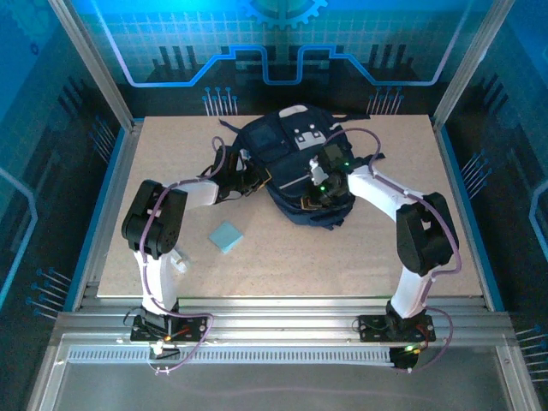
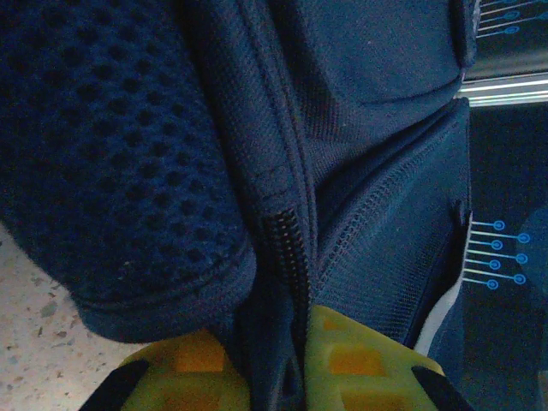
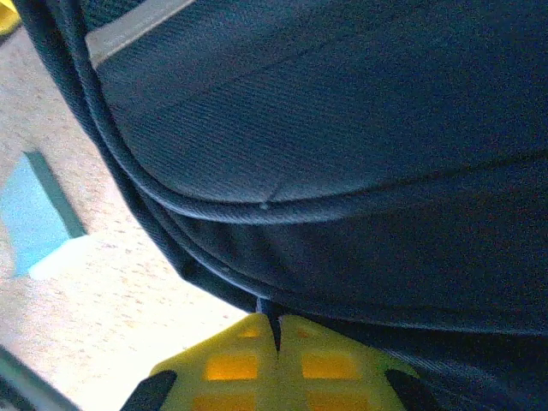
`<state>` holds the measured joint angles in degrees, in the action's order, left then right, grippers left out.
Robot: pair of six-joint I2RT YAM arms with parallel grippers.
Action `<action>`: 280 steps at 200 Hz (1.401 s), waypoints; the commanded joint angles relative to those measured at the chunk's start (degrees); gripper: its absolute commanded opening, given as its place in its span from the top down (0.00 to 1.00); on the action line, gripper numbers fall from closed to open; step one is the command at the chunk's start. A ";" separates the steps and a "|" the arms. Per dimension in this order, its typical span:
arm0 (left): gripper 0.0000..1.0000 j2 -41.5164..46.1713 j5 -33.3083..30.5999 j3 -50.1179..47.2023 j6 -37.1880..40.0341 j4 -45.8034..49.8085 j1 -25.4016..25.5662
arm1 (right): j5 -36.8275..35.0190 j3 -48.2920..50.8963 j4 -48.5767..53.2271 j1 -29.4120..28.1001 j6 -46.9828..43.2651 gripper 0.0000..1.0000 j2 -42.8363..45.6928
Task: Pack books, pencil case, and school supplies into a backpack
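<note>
Backpack lies at the far middle of the table. It is a dark navy heap with light grey patches on top and straps trailing off its left side. Up close in the left wrist view, its cloth shows padded mesh beside a zipper seam.

On the left, the left arm stands up from its base, bends at a raised elbow and reaches rightward to the bag's left edge. The left gripper is clamped on the zipper seam, with navy fabric between its yellow fingers. The light-blue square pad lies flat on the table, nearer the bases and apart from the bag.

On the right, the right arm folds at its elbow and reaches leftward to the bag's near right side. The right gripper is pinched closed on a thin edge of the bag's rim.
</note>
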<state>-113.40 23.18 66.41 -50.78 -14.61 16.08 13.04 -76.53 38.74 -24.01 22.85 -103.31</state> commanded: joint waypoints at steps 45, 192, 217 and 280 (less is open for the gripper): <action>1.00 -0.23 -0.59 7.52 7.51 7.51 -4.48 | -24.47 0.44 11.56 4.36 -11.14 1.00 5.82; 0.01 17.38 -3.74 -10.48 -3.71 7.98 -4.04 | 8.99 -5.83 -13.54 -4.73 9.01 1.00 -2.52; 0.01 22.05 -6.21 -20.44 -11.33 1.15 -2.11 | 9.28 -10.70 -14.02 -6.86 9.83 1.00 -5.42; 0.13 20.27 -14.09 -25.68 -17.64 -9.10 0.97 | 13.63 -8.54 -17.16 -8.57 12.69 1.00 -5.22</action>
<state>-92.05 13.72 40.12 -65.65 -15.90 16.64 21.89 -86.02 25.41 -31.46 33.65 -109.38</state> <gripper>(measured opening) 0.930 0.058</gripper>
